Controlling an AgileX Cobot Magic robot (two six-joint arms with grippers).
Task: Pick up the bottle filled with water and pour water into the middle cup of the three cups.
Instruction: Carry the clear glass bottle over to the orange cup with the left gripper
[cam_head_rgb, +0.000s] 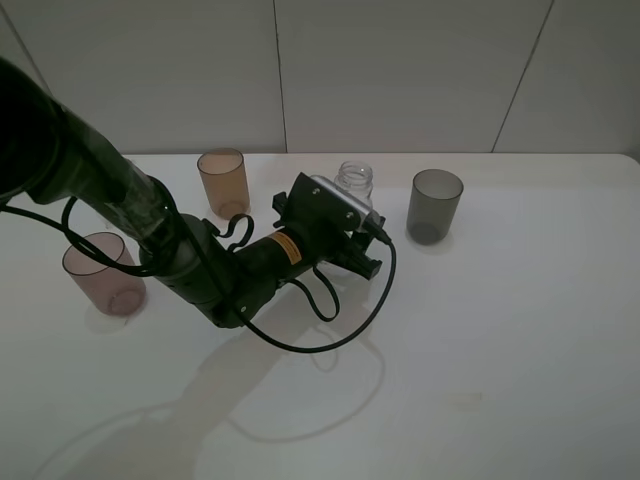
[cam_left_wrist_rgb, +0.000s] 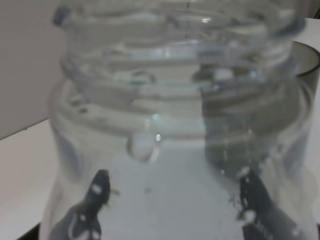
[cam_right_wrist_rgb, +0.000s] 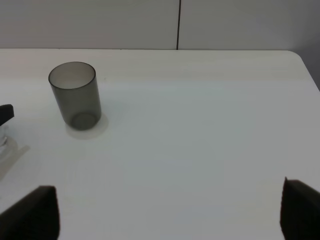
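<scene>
Bottle (cam_left_wrist_rgb: 165, 165) btwn L fingers (cam_left_wrist_rgb: 97, 195), tight on it; R fingers (cam_right_wrist_rgb: 35, 212) wide apart

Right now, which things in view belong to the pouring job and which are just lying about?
In the job: bottle, gripped by the left end effector; amber middle cup, the pour target.
Lying about: pinkish cup; grey cup; right end effector, open and holding nothing.
</scene>
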